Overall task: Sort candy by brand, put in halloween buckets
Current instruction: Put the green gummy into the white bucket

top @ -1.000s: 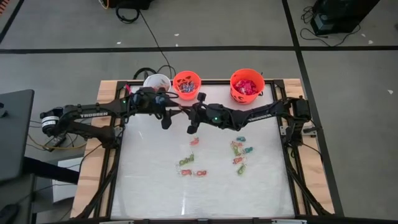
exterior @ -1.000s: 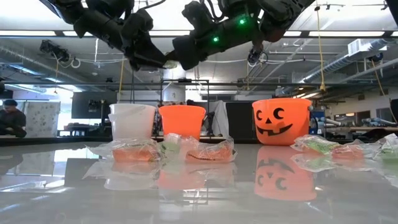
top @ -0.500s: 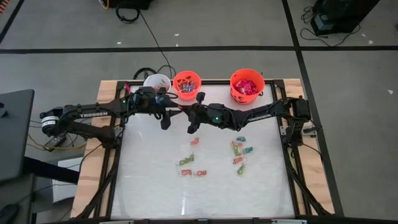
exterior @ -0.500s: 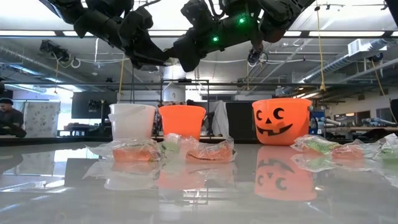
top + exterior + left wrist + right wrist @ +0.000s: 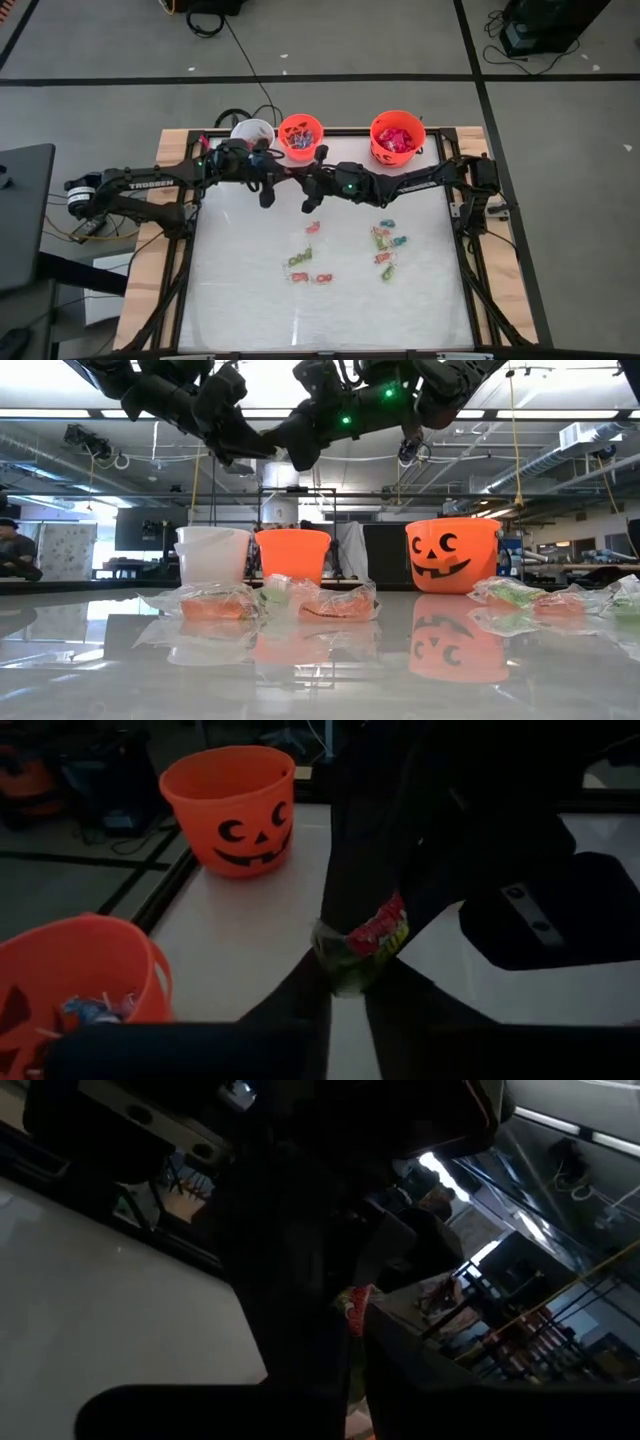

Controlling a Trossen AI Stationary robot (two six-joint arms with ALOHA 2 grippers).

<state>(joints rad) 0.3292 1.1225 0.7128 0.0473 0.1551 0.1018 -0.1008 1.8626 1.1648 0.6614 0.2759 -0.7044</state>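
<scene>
My left gripper (image 5: 282, 176) and my right gripper (image 5: 299, 180) meet tip to tip high above the table's far middle, near the small orange bucket (image 5: 300, 135). Both are shut on one candy (image 5: 362, 942), a small green packet with a red print. It also shows in the right wrist view (image 5: 356, 1298). The white bucket (image 5: 252, 132) and the larger orange bucket (image 5: 397, 136), with red packets inside, stand along the far edge. Loose candies lie on the table in two groups (image 5: 310, 262) (image 5: 388, 245). My left gripper pinches the candy's lower end (image 5: 350, 970) between its two fingertips, coming level from the table's left. The candy is lifted clear of the table. My right gripper meets the same candy from the table's right, and its fingers close on the packet's red end (image 5: 357, 1295). Its own dark fingers hide most of the place of contact.
The three buckets stand in a row in the low view: white (image 5: 212, 555), small orange (image 5: 292, 555), jack-o'-lantern (image 5: 452, 555). Wrapped candies (image 5: 265, 600) (image 5: 540, 600) lie on the glossy table in front of them. A person sits far back at the left (image 5: 12, 550).
Both grippers have risen a little together, their tips staying joined at the candy.
</scene>
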